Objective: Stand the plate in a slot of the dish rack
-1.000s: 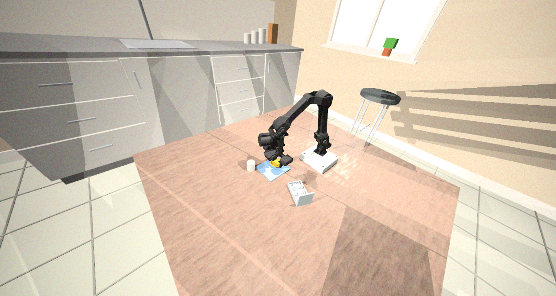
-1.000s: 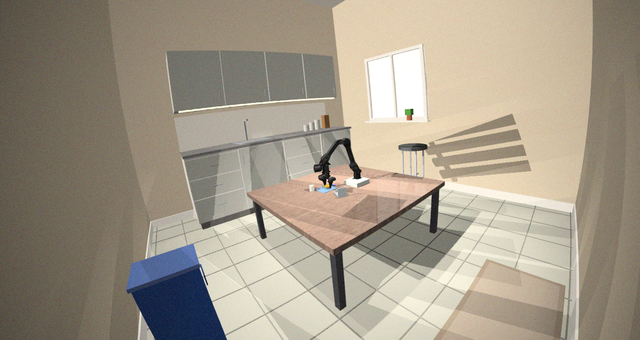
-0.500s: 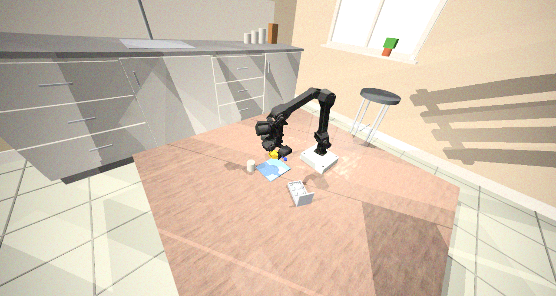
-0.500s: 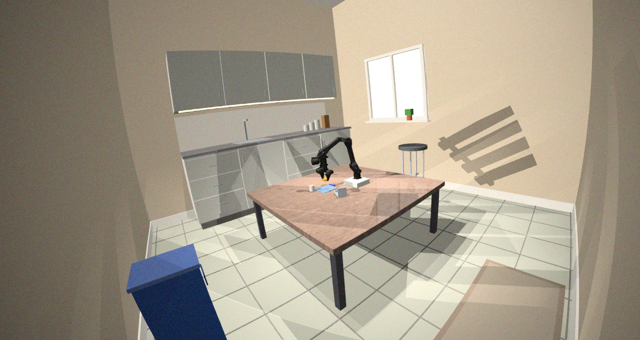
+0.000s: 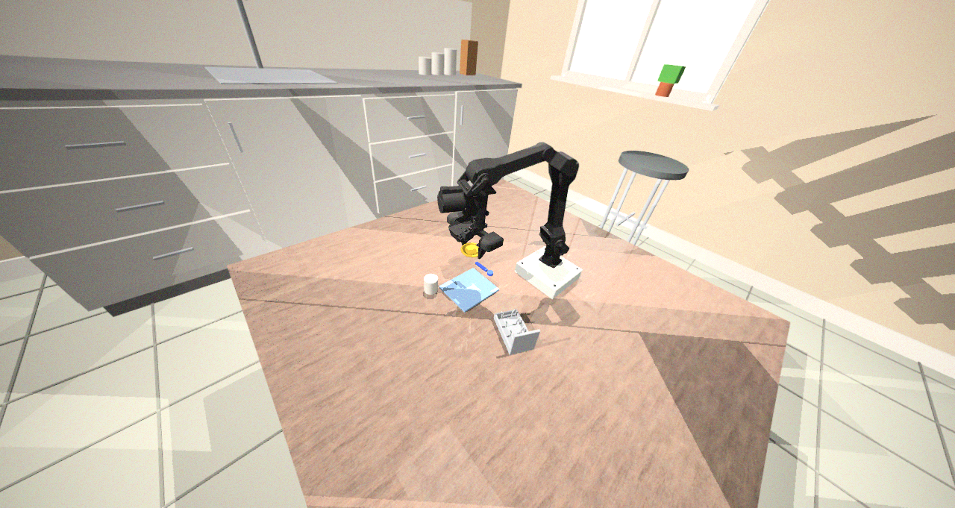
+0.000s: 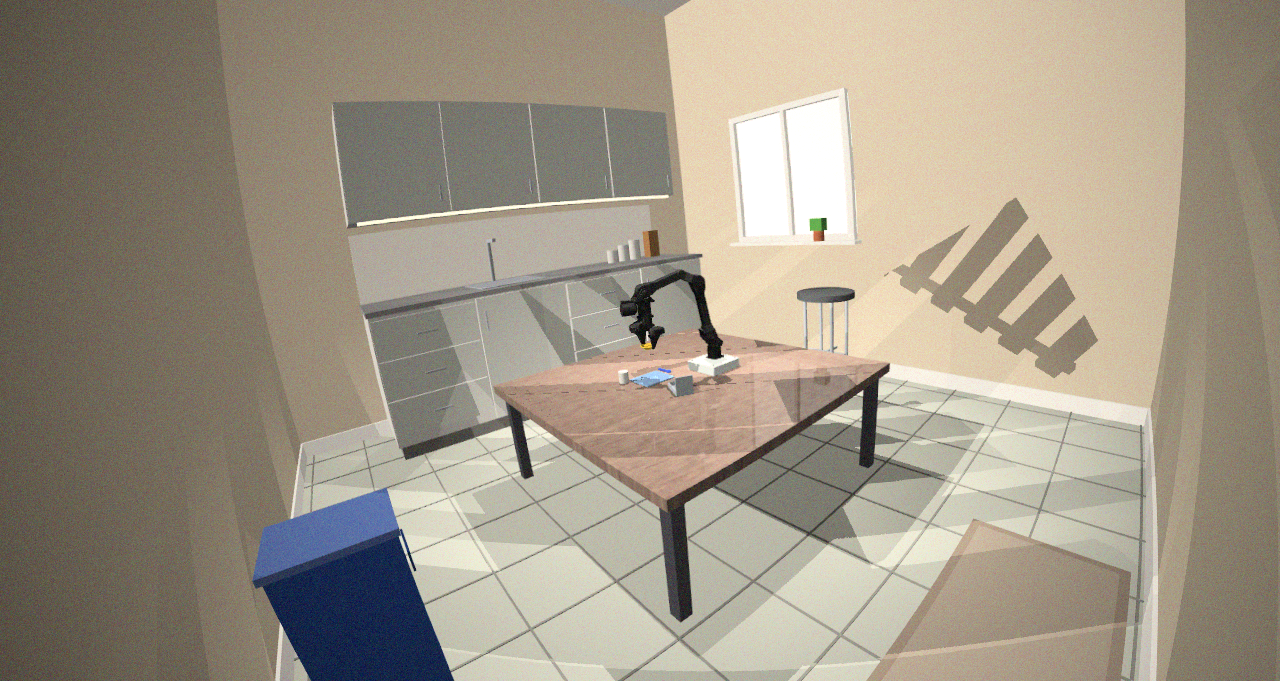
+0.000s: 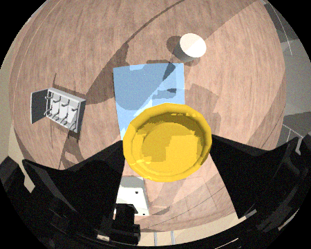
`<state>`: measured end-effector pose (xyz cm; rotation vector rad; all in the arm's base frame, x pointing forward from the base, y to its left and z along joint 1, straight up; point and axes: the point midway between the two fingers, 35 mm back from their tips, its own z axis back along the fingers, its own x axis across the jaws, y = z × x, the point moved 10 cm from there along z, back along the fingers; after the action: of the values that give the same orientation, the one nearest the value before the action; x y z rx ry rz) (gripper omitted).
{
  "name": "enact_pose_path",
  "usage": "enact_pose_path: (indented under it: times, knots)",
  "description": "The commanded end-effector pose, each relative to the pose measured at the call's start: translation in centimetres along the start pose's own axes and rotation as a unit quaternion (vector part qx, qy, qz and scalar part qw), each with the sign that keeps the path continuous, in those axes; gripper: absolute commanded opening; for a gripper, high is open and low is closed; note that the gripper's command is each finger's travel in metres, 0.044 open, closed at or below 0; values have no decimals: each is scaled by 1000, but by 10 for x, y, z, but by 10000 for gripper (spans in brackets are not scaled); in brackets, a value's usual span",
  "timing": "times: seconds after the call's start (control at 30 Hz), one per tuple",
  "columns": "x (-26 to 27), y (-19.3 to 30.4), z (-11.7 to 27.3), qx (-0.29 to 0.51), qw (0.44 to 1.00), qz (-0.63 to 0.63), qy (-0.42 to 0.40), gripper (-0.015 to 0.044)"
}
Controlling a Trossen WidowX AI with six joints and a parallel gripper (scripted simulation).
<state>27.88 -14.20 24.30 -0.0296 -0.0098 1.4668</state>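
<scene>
A round yellow plate (image 5: 471,250) (image 6: 647,345) (image 7: 167,143) is held in the air, face up, above the table. My gripper (image 5: 472,248) (image 6: 647,341) (image 7: 167,142) is shut on it, one finger at each side of its rim. The grey dish rack (image 5: 528,342) (image 6: 681,386) (image 7: 39,105) stands on the table, with a tall panel at one end and thin rails rising from its tray. In the wrist view it lies to the left, well away from the plate. No plate shows in its slots.
A light blue cloth (image 5: 471,290) (image 6: 650,378) (image 7: 135,83) lies between rack and white cup (image 5: 430,284) (image 6: 623,376) (image 7: 193,45). A blue utensil (image 5: 482,267) (image 6: 664,371) lies beside the cloth. The arm's white base (image 5: 548,274) (image 6: 713,364) (image 7: 133,197) stands on the table (image 5: 401,385) (image 6: 626,426).
</scene>
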Motion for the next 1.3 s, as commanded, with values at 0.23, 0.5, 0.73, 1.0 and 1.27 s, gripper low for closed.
enact_pose_path:
  times: [0.23, 0.5, 0.73, 1.0, 1.27]
  knots:
    - [0, 1, 38, -2, 1000, 1, 0, 0]
    - [55, -3, 40, -10, 997, -80, -7, 0]
    - [120, 5, 39, -2, 982, -190, -8, 0]
    - [132, 8, 39, 0, 977, -212, -7, 0]
    - [130, -9, 17, -27, 977, -204, -57, 0]
